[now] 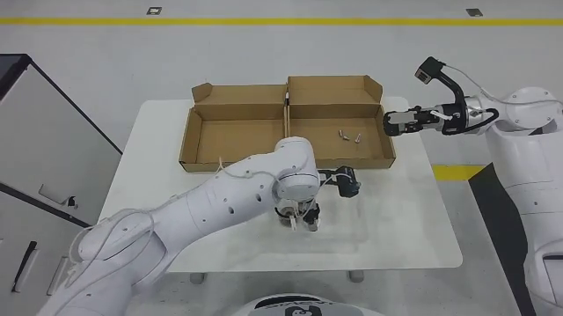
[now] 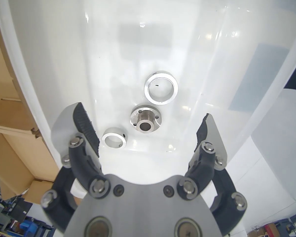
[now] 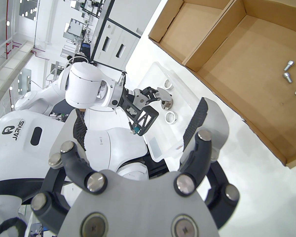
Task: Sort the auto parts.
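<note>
Nearest the robot, the left gripper (image 2: 141,111) points down into a clear plastic tray (image 2: 212,75) on the near part of the white bench (image 1: 396,219). Its jaws are spread wide and hold nothing. Three metal auto parts lie on the tray floor in a short row. A small ring collar (image 2: 114,138) lies closest to one of the gripper's ribbed fingers (image 2: 85,127). A flanged hub (image 2: 145,120) with a raised bored centre and small holes in its flange stands upright just beside the collar. A larger ring (image 2: 161,88) lies flat just past the hub, close to it but apart. In the left wrist view the hub sits in line with the gap between the open fingers. In the right wrist view one finger hangs right at the hub, though it cannot be told whether it touches.

Farther back, two open, shallow cardboard boxes stand side by side with their inner walls touching and their flaps up along the far side. The box on the robot's left (image 1: 233,135) shows only a bare cardboard floor. The box on the right (image 1: 308,140) holds three silver bolts (image 1: 350,134), lying close together on its floor toward its right end.

Beyond the right box's outer wall, the right gripper (image 3: 140,109) hangs above the bench edge, turned toward the boxes and the tray. Its jaws are also wide apart, with nothing between them.
</note>
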Robot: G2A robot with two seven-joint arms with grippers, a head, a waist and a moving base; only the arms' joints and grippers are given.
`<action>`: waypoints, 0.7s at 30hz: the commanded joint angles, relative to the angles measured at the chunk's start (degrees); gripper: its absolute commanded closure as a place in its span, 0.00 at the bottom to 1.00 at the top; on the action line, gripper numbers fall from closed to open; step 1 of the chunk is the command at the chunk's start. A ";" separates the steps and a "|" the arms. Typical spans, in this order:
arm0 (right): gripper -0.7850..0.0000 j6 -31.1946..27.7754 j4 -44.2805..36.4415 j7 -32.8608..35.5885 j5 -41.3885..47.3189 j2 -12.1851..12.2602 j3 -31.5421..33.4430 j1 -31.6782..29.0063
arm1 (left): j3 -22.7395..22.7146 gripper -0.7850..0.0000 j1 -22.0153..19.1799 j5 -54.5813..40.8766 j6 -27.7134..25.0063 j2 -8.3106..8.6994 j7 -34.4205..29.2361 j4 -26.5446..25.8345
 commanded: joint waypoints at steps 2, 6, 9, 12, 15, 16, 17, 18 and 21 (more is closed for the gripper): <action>0.00 0.00 0.00 0.00 0.00 0.00 0.00 0.00 | 1.01 0.11 -0.56 -0.22 -0.60 -0.73 0.61 1.53; 0.00 0.00 0.00 0.00 0.00 0.00 0.00 0.00 | 2.29 0.38 -0.99 0.03 -0.79 -1.74 1.03 3.44; 0.00 0.00 0.00 0.00 0.00 0.00 0.00 0.00 | 2.92 0.51 -1.01 0.22 -1.00 -2.24 1.16 4.29; 0.00 0.00 0.00 0.00 0.00 0.00 0.00 0.00 | 3.57 0.53 -0.99 0.38 -1.12 -2.62 1.13 4.97; 0.00 0.00 0.00 0.00 0.00 0.00 0.00 0.00 | 4.30 0.52 -1.10 0.28 -1.14 -2.96 1.15 5.39; 0.00 0.00 0.00 0.00 0.00 0.00 0.00 0.00 | 4.50 0.53 -1.17 0.21 -1.19 -3.05 1.20 5.54; 0.00 0.00 0.00 0.00 0.00 0.00 0.00 0.00 | 4.66 0.54 -1.20 0.18 -1.19 -3.11 1.20 5.70; 0.00 0.00 0.00 0.00 0.00 0.00 0.00 0.00 | 4.91 0.55 -1.28 0.09 -1.29 -3.23 1.31 5.97; 0.00 0.00 0.00 0.00 0.00 0.00 0.00 0.00 | 5.29 0.58 -1.37 -0.19 -1.55 -3.49 1.57 6.61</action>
